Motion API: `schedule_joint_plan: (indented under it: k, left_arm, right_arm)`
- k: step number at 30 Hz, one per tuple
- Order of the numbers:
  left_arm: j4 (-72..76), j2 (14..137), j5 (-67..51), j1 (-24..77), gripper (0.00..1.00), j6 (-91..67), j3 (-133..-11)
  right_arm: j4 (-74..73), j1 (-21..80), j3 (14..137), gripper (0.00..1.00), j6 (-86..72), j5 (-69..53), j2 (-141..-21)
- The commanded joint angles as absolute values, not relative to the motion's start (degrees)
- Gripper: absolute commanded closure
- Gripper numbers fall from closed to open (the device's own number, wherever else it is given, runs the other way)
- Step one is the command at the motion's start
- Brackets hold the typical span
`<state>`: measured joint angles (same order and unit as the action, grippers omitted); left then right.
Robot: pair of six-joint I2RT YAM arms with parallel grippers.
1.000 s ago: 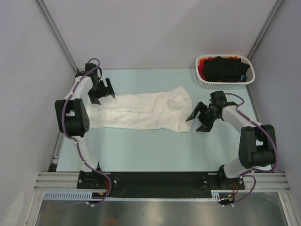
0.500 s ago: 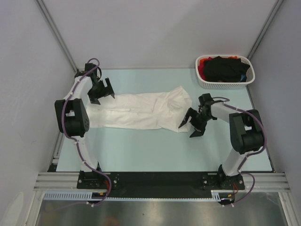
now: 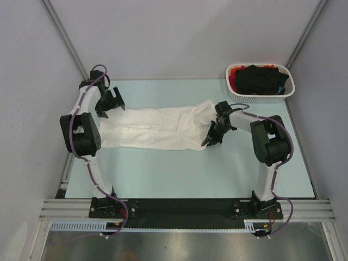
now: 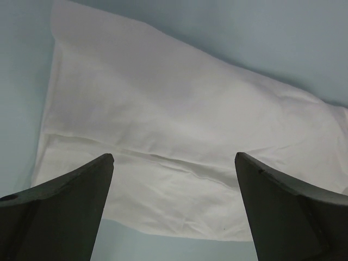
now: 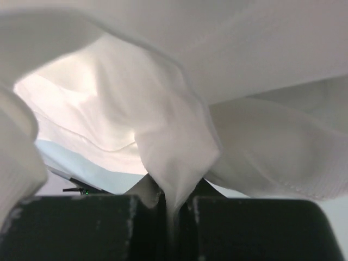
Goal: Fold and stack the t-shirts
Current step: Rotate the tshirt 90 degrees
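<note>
Length is what matters here: the white t-shirt (image 3: pixel 157 129) lies flat as a long band, and its long axis runs sideways away from the basket (image 3: pixel 237 95). The right gripper (image 3: pixel 213 133) sits at the end nearest the basket, jaws pinched tight on a fold of the white cloth. The left gripper (image 3: pixel 109 103), spread wide and holding nothing, hovers over the end farthest from the basket. I'd guess the fold carries the basket end along that axis. The black t-shirt (image 3: pixel 260 79) and red t-shirt (image 3: pixel 233 73) lie inside the basket.
</note>
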<state>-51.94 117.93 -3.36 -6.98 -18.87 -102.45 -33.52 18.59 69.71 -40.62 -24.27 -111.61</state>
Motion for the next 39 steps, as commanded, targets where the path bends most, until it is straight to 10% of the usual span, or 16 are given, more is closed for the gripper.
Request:
schedule_joint_plan:
  k: [1, 20, 23, 29, 39]
  left_arm:
    - [-52.3, 120.0, -1.5, -9.5, 0.0, -18.0, -106.6]
    - [-53.7, 135.3, -2.1, -15.6, 0.03, -19.7, -121.5]
    - [-54.1, 138.2, -2.5, -15.9, 0.21, -20.1, -122.9]
    - [-56.1, 141.0, -4.1, -15.9, 0.99, -21.4, -124.2]
    - [-58.9, 136.2, -0.1, -16.2, 1.0, -21.9, -118.9]
  right_arm:
    - [-35.1, 19.1, 73.6, 1.0, -39.2, -19.4, -113.0]
    - [-37.3, 19.2, 74.7, 1.0, -38.7, -19.3, -111.8]
    - [-37.5, 19.2, 75.1, 1.0, -38.8, -19.8, -112.0]
    - [-38.9, 19.1, 77.5, 1.0, -38.2, -19.7, -112.4]
    - [-44.8, 18.0, 88.3, 1.0, -33.2, -9.9, -116.4]
